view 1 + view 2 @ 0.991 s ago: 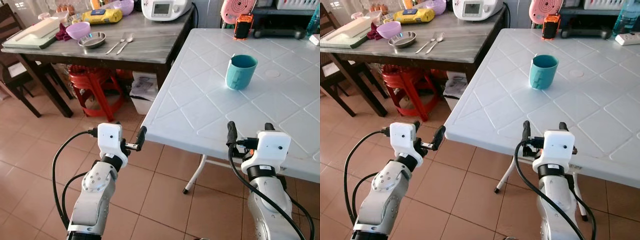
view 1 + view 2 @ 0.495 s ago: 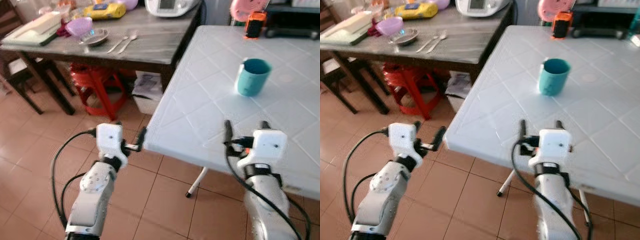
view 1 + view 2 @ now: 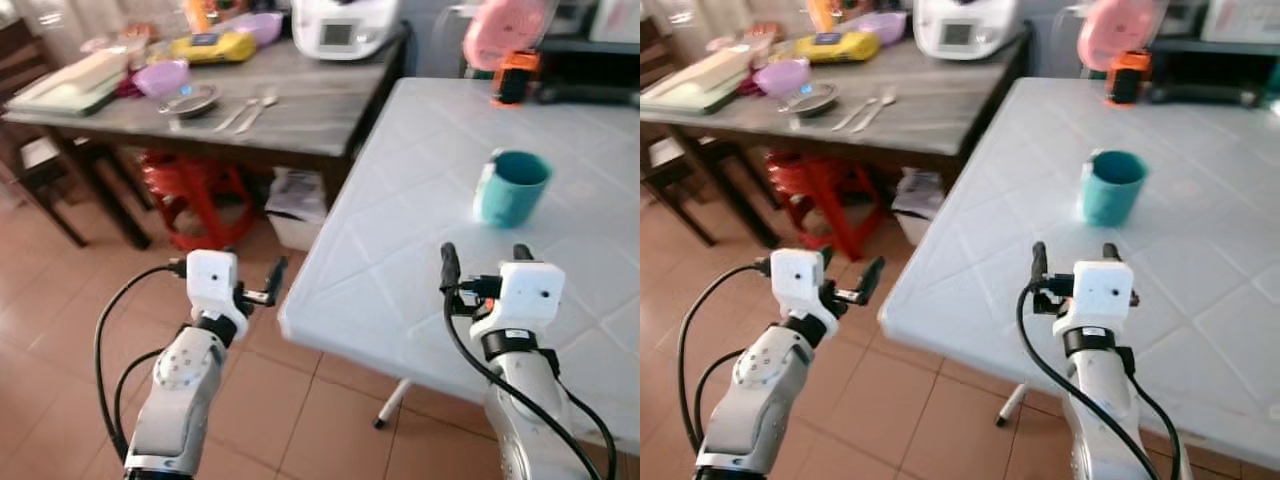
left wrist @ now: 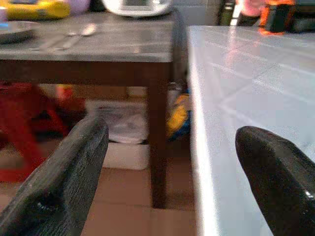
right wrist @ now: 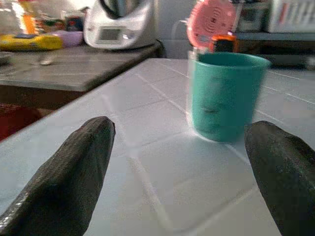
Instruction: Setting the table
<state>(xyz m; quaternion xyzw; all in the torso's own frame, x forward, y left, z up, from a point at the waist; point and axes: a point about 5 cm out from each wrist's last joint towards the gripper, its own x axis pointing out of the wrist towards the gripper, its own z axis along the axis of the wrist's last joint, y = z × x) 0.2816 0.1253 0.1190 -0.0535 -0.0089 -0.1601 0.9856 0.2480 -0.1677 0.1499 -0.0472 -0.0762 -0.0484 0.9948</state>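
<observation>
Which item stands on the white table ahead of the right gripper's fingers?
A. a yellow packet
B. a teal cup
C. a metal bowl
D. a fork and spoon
B: the teal cup stands upright on the white table, ahead of the open right gripper.

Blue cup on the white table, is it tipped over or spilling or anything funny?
No. The blue cup stands upright on the white table, with no spill showing around it. The right hand is open, short of the cup and apart from it. Nothing stands out.
</observation>
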